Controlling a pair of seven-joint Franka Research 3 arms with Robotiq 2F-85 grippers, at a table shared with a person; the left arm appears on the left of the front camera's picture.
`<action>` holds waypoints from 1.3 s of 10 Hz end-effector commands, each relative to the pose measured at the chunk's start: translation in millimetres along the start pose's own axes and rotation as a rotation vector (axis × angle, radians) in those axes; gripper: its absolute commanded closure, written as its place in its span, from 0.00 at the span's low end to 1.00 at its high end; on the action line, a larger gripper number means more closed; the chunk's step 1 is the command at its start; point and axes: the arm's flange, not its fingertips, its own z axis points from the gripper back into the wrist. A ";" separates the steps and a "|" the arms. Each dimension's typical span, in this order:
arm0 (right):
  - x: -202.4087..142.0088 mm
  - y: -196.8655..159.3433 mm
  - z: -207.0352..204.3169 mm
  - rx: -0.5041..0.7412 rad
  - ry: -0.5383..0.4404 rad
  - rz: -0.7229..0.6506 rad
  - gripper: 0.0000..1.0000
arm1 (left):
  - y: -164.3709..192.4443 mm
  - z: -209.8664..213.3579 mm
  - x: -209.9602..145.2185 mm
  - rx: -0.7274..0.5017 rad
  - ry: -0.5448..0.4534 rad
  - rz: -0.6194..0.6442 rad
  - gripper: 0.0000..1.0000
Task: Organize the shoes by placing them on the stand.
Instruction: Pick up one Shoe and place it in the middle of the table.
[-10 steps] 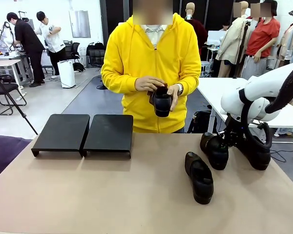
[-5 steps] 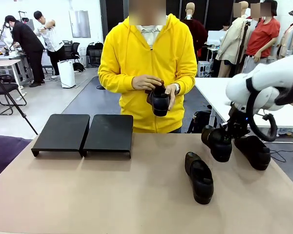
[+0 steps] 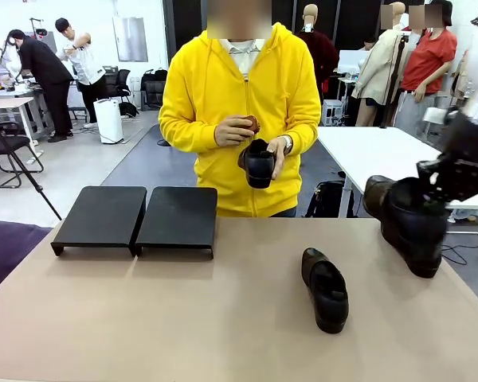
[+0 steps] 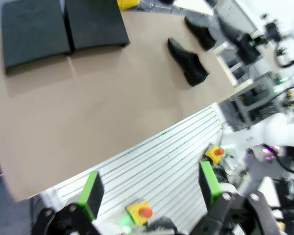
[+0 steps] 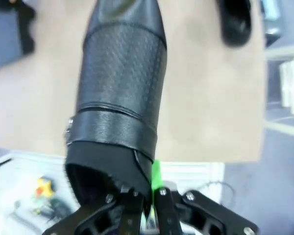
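Two black stand platforms [image 3: 135, 216] [image 4: 63, 27] sit side by side at the table's far left, with nothing on them. One black loafer [image 3: 325, 288] [image 4: 187, 61] lies on the table right of centre. My right gripper [image 3: 434, 189] [image 5: 144, 196] is shut on the heel rim of another loafer [image 3: 392, 208] [image 5: 122, 98] and holds it in the air at the far right. A third loafer [image 3: 425, 259] [image 5: 235, 22] lies under it on the table. The person across the table holds a fourth loafer [image 3: 259, 163] in one hand and a small brown object in the other. My left gripper [image 4: 149, 191] hangs open high above the table's near edge.
The tan table [image 3: 183, 318] has bare room in front of the stand and across its middle. A white table [image 3: 366, 147] stands behind on the right. The robot's base rail with yellow stop buttons [image 4: 139, 213] lies below my left gripper.
My right gripper has lifted its loafer off the table and carried it up and to the right. The person has shifted the loafer in their hand slightly.
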 end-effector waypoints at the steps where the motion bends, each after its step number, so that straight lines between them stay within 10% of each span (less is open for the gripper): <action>1: -39.1 -2.6 1.1 -0.005 -0.083 -0.024 1.00 | 1.0 0.8 -0.5 -0.019 -0.002 -0.013 0.00; 6: -45.2 -6.6 2.3 -0.012 -0.045 -0.017 1.00 | 1.0 0.8 -0.5 -0.019 -0.002 -0.013 0.00; 9: -7.7 76.3 -38.2 -0.089 -0.083 0.020 1.00 | 1.0 0.8 -0.5 -0.019 -0.002 -0.013 0.00; 13: -71.6 -53.5 36.2 -0.114 -0.156 -0.230 1.00 | 1.0 0.8 -0.5 -0.019 -0.002 -0.013 0.00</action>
